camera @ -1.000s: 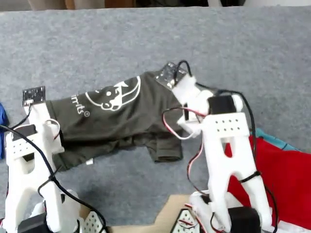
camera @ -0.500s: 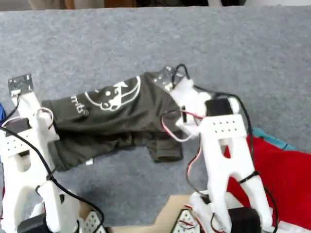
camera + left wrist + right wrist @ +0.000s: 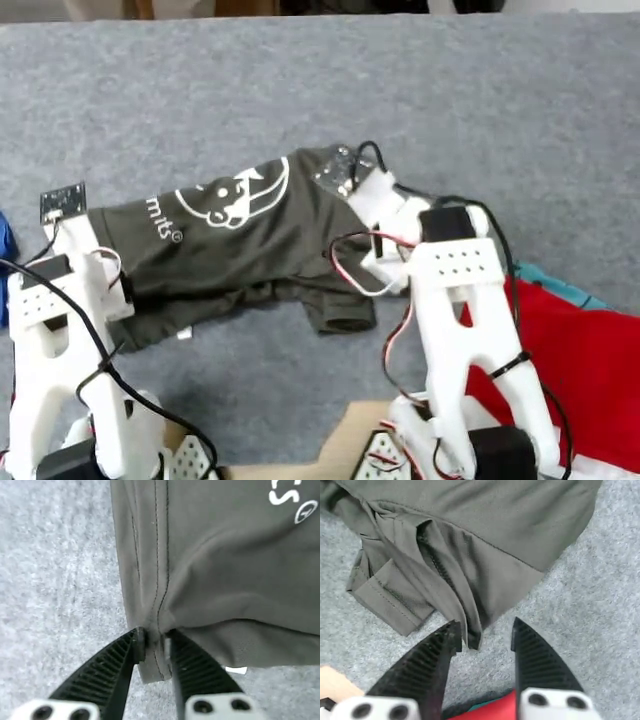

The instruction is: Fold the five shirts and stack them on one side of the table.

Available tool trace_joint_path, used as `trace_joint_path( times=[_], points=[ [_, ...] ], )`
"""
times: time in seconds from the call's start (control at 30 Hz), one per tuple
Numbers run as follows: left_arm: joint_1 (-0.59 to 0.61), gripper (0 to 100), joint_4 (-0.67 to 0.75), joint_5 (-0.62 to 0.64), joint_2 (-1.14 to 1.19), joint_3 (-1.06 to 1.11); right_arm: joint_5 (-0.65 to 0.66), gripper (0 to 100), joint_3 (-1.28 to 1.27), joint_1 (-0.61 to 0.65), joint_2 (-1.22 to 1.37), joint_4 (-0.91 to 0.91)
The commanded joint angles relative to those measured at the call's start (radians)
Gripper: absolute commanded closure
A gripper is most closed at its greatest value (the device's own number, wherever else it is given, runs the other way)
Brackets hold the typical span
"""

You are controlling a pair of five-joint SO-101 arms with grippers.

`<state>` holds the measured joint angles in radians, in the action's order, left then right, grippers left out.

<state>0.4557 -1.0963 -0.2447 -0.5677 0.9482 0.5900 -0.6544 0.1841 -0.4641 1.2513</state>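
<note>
A dark olive shirt (image 3: 240,235) with a white print lies crumpled across the middle of the grey table. My left gripper (image 3: 154,642) is opening on the shirt's hem (image 3: 150,652) at its left corner, and the cloth puckers between the fingers. The left arm (image 3: 60,310) stands at the shirt's left end. My right gripper (image 3: 485,630) hangs open just above the shirt's folded right edge (image 3: 470,625), with nothing between its fingers. The right arm (image 3: 455,270) reaches over the shirt's right end. A sleeve (image 3: 340,310) sticks out toward the front.
A red shirt (image 3: 590,370) lies at the right front, with a teal cloth edge (image 3: 560,285) under it. A blue item (image 3: 4,250) shows at the left edge. Cardboard (image 3: 340,450) sits between the arm bases. Grey table (image 3: 320,80) stretches behind the shirt.
The left arm swung left with the hem, then came back right to about where it started. The right arm edged slightly toward the front.
</note>
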Motion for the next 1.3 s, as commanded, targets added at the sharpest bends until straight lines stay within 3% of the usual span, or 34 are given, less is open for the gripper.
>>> trace_joint_path(
  times=[0.0,0.17,0.3,0.4,0.57,0.8,1.0,1.13,1.27],
  points=[
    [0.003,88,-0.029,-0.008,-0.025,-0.063,0.003,81.3,0.102,-0.044,-0.041,0.046],
    [0.003,89,-0.178,-0.032,-0.027,-0.181,0.008,84.6,0.222,-0.028,-0.041,0.230],
    [0.003,97,-0.308,-0.034,-0.027,-0.338,-0.011,95.5,0.183,0.125,-0.053,0.307],
    [0.002,98,-0.358,-0.034,-0.027,-0.417,-0.091,90.5,0.088,0.242,-0.093,0.282],
    [-0.003,98,-0.359,-0.031,-0.025,-0.442,-0.141,82.8,-0.062,0.384,-0.166,0.195],
    [-0.002,98,-0.356,-0.029,-0.018,-0.425,-0.133,83.1,-0.122,0.400,0.013,0.055],
    [-0.006,98,-0.350,-0.028,-0.015,-0.423,-0.143,82.9,-0.122,0.443,0.108,0.060],
    [-0.006,98,-0.264,0.012,-0.015,-0.373,-0.143,82.9,-0.124,0.440,0.114,0.057],
    [-0.006,91,-0.264,0.037,-0.015,-0.348,-0.143,82.9,-0.125,0.440,0.116,0.037]
  ],
)
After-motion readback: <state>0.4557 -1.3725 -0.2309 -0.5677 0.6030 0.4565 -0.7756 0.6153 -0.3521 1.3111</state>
